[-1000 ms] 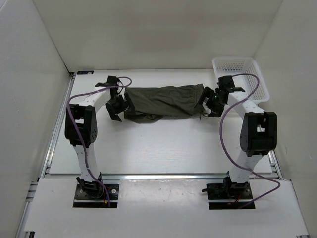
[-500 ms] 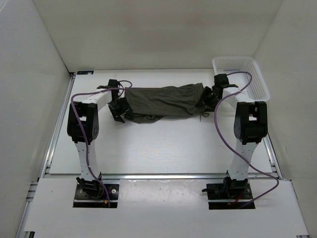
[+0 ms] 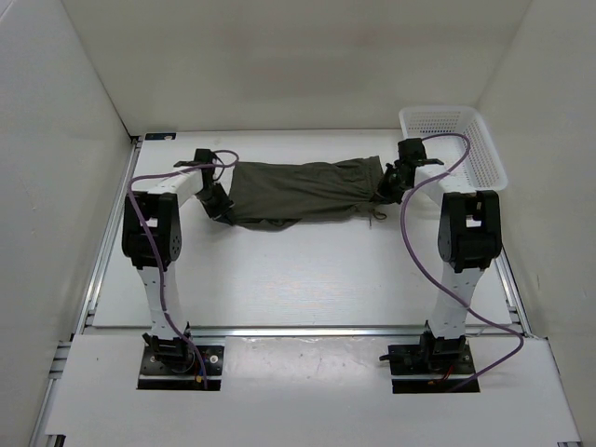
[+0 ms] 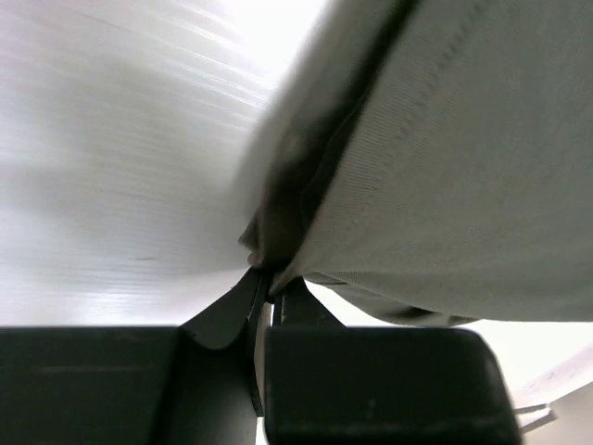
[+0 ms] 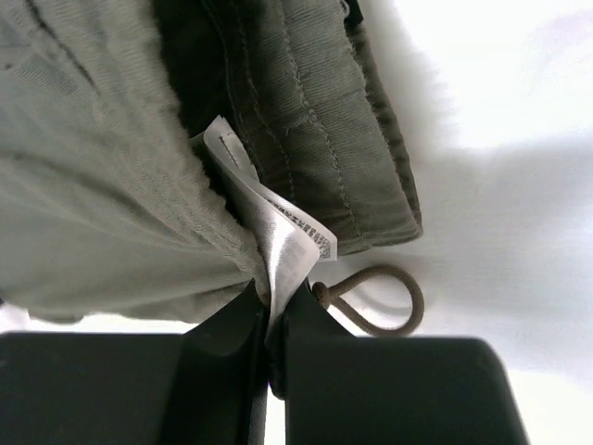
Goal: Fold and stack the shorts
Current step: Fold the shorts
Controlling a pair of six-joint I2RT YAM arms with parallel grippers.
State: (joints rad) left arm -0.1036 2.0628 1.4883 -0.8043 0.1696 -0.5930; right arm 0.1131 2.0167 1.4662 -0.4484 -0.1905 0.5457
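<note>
Olive-green soft fabric shorts (image 3: 298,191) lie stretched across the far side of the white worktop (image 3: 298,270). The left arm's fingers (image 4: 222,315) pinch one end and the right arm's fingers (image 5: 222,329) pinch the other at its white label (image 5: 278,232), probably to lift the cloth taut for folding.

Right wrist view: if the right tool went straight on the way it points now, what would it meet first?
The shorts. The right tool is shut on their edge and the white label, so it would probably press straight into the olive fabric; the depth beyond is unclear.
</note>
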